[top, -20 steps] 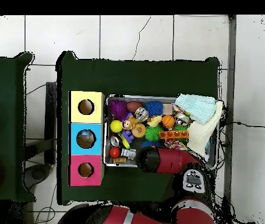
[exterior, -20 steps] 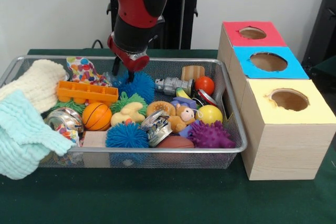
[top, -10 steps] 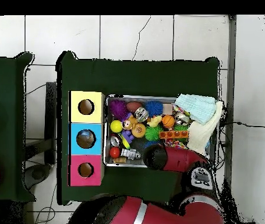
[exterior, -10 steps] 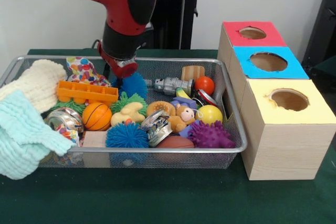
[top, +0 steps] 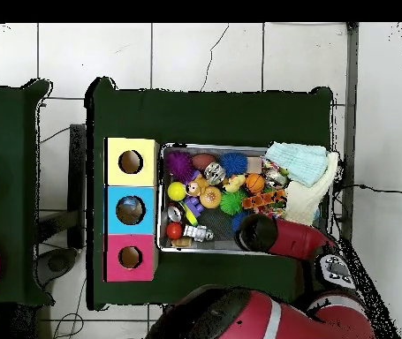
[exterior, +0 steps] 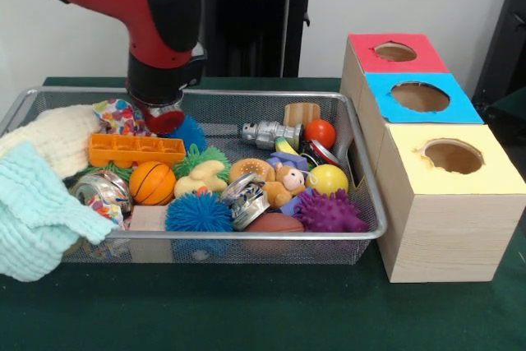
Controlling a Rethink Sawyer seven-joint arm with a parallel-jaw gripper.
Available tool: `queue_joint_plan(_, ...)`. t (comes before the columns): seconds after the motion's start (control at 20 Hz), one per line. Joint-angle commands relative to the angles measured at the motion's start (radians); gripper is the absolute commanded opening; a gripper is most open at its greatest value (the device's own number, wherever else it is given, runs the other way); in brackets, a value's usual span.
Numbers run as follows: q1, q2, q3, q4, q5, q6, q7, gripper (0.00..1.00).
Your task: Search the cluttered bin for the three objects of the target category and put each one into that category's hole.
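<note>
The arm's gripper [exterior: 163, 118] hangs low over the far left part of the wire bin [exterior: 271, 236], its red tip pressed in among the toys, just beside a blue spiky ball [exterior: 191, 132] and above the end of the orange tray [exterior: 136, 148]. Whether the fingers are spread or clenched I cannot tell, since the wrist and the clutter hide them in both views; from above, the arm covers that corner of the bin entirely.

The bin sits on the green bench [exterior: 263, 310] with three boxes lined up against its side, so anything lifted out has only a short way to go: a yellow box [exterior: 452, 203] nearest, a blue box [exterior: 419, 96] in the middle and a red box [exterior: 394, 53] farthest, each with one round hole in its top.

Which category is wanted is not shown. If it is the spiky balls, likely candidates lie in plain sight: the blue one by the gripper, another blue spiky ball [exterior: 198, 213] at the near rim, a purple spiky ball [exterior: 329, 211] toward the boxes and a green spiky ball [exterior: 201, 158] between them. The cloths [exterior: 41, 187] are heaped over the left end, probably to hide things, so digging there may be needed
</note>
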Motion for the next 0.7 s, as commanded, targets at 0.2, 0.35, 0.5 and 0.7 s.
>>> queue_joint_plan(0.2,-0.124,0.317,0.210,-0.226,-0.035,0.073,-0.139,0.00)
queue_joint_plan(0.35,-0.096,0.310,0.189,-0.236,-0.067,0.062,-0.122,0.00)
queue_joint_plan(0.5,-0.066,0.303,0.165,-0.246,-0.110,0.032,-0.102,0.00)
queue_joint_plan(0.7,-0.010,0.296,0.111,-0.244,-0.133,-0.026,-0.007,0.00)
